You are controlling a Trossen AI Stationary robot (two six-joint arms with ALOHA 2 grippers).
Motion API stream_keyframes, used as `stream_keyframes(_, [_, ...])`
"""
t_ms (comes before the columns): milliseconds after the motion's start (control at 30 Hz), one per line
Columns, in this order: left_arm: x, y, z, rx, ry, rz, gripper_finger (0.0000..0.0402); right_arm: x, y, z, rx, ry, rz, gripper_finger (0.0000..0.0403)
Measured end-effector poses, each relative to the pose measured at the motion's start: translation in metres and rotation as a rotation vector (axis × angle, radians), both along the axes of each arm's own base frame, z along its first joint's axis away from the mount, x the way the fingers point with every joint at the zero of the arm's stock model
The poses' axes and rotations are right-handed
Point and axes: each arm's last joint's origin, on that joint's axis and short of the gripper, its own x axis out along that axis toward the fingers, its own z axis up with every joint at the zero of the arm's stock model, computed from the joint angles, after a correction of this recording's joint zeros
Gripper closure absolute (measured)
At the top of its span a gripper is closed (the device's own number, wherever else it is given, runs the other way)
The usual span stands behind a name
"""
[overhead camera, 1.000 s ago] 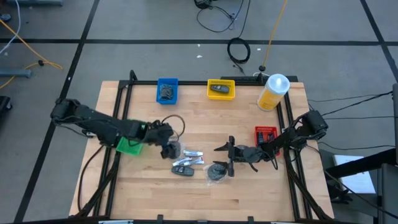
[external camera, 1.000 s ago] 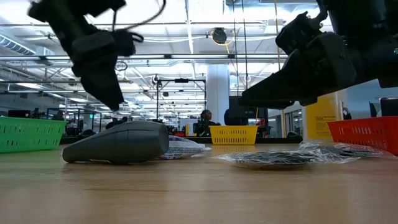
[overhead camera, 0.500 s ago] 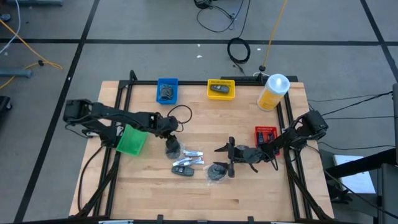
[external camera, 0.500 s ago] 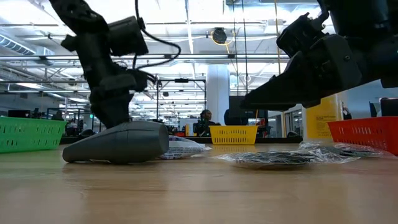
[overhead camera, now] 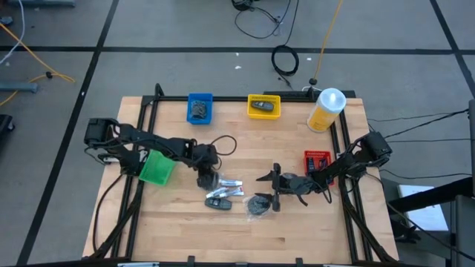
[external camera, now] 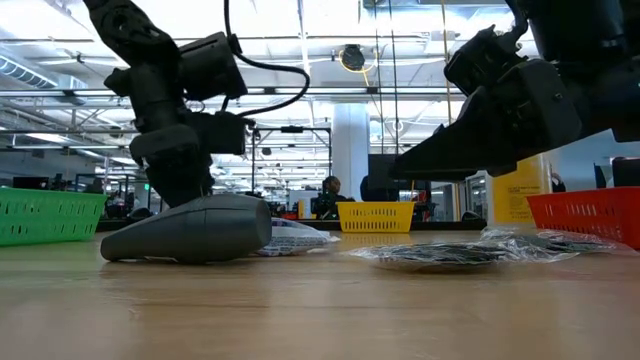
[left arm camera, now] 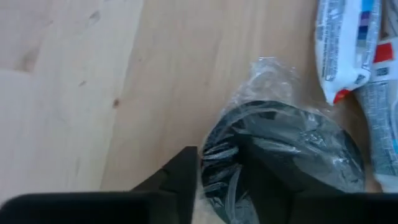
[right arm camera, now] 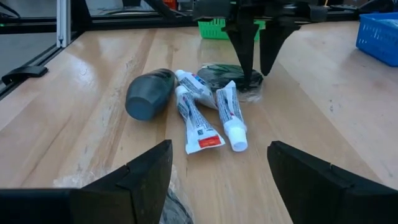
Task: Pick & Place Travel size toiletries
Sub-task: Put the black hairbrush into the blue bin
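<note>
The travel size toiletries lie in a loose cluster near the middle of the wooden table (overhead camera: 297, 237). Nearest the front edge, a wrapped grey disc (overhead camera: 259, 205) sits just under the right gripper (overhead camera: 272, 187), whose fingers are spread wide with nothing between them; it hovers low over the disc, and whether it touches the wrap is hard to tell. Just beside, toward the left arm's side, a dark oblong bottle (overhead camera: 218, 202) lies on its side, and behind it slim silver-white tubes (overhead camera: 226, 188) rest side by side, three of them in the right wrist view. Touching that group, a second wrapped disc (left arm camera: 283, 158) is under the left gripper (overhead camera: 204, 174), which points straight down with its fingers parted, one at the edge of the disc, the other over it, and not yet closed on it. Farther left, a green tray (overhead camera: 157, 167) lies close to the left arm. At the table's far edge stand a blue tray (overhead camera: 199, 108) and a yellow tray (overhead camera: 263, 107), each holding a dark item, and a tall yellow bottle (overhead camera: 326, 110). A red tray (overhead camera: 317, 161) sits by the right arm.
</note>
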Motion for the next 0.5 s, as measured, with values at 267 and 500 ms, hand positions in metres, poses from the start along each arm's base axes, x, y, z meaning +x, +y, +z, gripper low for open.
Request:
stream_keyframes(267, [-0.008,0.0,0.015,0.037,-0.026,-0.053,0.0394,0.0,0.0,0.0,-0.001,0.003,0.0,0.0149])
stream_keyframes(500, [-0.024,0.001,0.045,0.118,-0.081,-0.005,0.0399,0.0,0.0,0.0,-0.001,0.003,0.0,0.0149])
